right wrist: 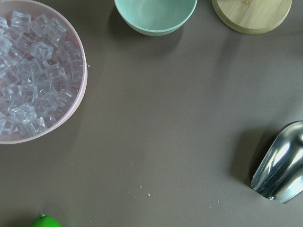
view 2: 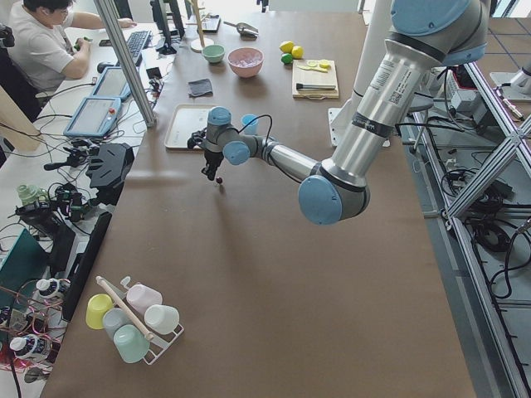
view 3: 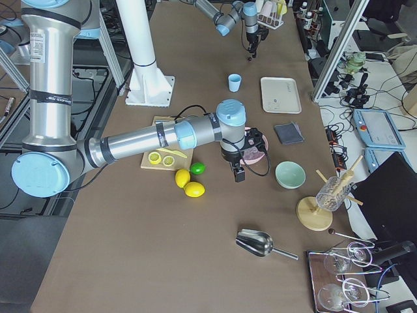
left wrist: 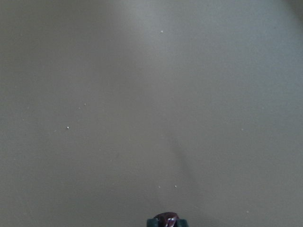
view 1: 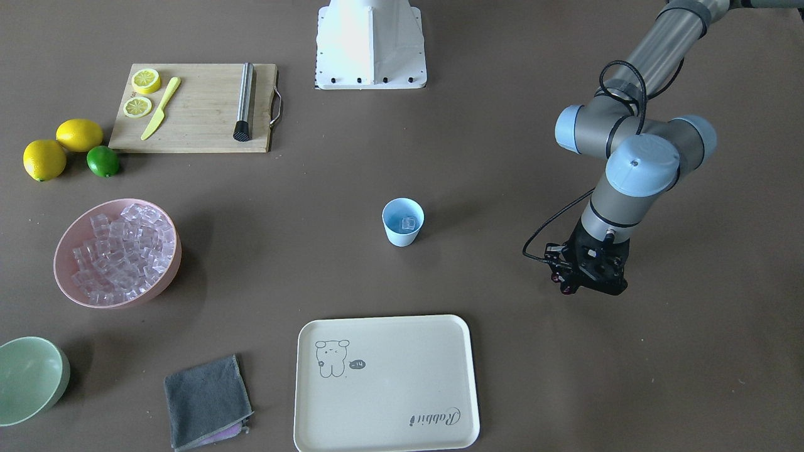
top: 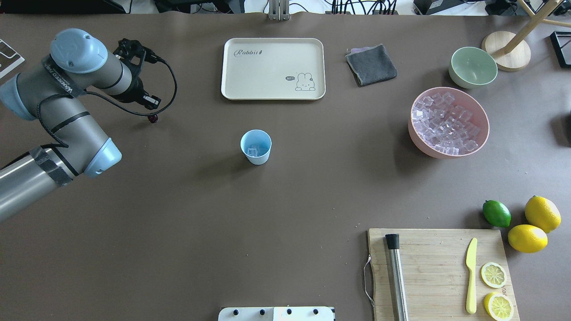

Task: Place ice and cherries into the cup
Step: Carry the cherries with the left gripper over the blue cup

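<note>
Brown table [top: 285, 200] carries: blue cup [top: 258, 160], pink bowl [top: 423, 149], green bowl [top: 473, 67], cream tray [top: 267, 76], grey cloth [top: 371, 64], cutting board [top: 432, 267], two lemons [top: 527, 238], one lime [top: 496, 213].

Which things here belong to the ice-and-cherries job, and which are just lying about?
Job: cup, ice in the pink bowl, cherries in the left gripper.
Lying about: tray, cloth, green bowl, cutting board, knife, lemons, lime, scoop.

long table [view 2: 249, 290] under a matte brown cover, evenly lit, shadows soft. aluminium frame posts [view 2: 124, 58] along one long edge. past them a pale side bench [view 2: 25, 170] with tablets [view 2: 93, 116]; person [view 2: 37, 50] seated at a keyboard [view 2: 134, 41].
</note>
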Controlling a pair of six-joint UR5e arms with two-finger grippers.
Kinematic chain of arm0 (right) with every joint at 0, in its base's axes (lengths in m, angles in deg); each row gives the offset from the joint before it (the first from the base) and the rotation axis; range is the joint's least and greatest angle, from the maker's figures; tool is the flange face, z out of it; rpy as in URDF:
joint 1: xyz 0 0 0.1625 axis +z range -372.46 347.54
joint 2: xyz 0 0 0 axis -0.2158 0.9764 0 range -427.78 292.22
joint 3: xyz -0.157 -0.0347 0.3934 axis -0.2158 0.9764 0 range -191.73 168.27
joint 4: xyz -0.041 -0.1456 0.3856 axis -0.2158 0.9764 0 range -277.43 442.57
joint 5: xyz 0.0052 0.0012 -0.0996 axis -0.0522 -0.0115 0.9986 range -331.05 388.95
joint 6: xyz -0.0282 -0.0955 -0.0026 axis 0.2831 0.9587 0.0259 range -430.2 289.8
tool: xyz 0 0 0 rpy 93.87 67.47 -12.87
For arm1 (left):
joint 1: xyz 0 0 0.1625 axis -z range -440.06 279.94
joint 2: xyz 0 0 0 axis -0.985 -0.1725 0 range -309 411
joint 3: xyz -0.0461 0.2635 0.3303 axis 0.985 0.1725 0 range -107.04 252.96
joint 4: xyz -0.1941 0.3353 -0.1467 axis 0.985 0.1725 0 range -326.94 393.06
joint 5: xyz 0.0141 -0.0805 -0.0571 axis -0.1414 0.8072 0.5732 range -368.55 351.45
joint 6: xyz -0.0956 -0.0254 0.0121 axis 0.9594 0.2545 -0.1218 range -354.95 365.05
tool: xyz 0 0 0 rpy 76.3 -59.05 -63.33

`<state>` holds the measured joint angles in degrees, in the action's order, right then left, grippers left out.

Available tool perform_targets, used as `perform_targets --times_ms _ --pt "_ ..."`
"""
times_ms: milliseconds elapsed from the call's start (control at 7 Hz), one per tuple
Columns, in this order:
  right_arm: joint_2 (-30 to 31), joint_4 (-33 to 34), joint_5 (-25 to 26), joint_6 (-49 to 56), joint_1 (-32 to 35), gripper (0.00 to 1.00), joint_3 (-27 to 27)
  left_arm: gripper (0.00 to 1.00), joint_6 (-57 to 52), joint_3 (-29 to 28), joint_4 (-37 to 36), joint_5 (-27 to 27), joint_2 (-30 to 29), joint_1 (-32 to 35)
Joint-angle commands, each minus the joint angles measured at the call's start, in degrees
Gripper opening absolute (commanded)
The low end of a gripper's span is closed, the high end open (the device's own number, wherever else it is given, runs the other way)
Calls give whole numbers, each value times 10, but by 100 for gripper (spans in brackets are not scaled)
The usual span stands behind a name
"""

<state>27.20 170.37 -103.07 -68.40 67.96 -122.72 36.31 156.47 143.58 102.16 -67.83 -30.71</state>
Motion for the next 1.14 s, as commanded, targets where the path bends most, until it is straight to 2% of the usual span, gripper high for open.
perform_targets --times_ms 0,143,286,429,571,714,857,1000 --pt "-1 0 -1 -2 0 97 0 0 11 102 -153 30 -48 1" --pt "-1 0 -1 -4 0 97 1 0 81 141 -209 56 -86 -3" --pt "-1 0 0 -2 0 97 2 0 135 168 -205 78 -98 -27" --pt "-1 0 -1 -1 0 97 3 0 203 155 -205 75 -149 -65" --pt "-1 0 -1 -1 0 97 3 0 213 135 -199 72 -162 -80" --pt "-1 0 -1 0 0 97 3 0 212 107 -168 72 -158 -81" --pt "-1 0 -1 0 0 97 2 0 211 49 -98 47 -156 -84" --pt "-1 0 -1 -1 0 97 2 0 215 23 -53 43 -150 -86"
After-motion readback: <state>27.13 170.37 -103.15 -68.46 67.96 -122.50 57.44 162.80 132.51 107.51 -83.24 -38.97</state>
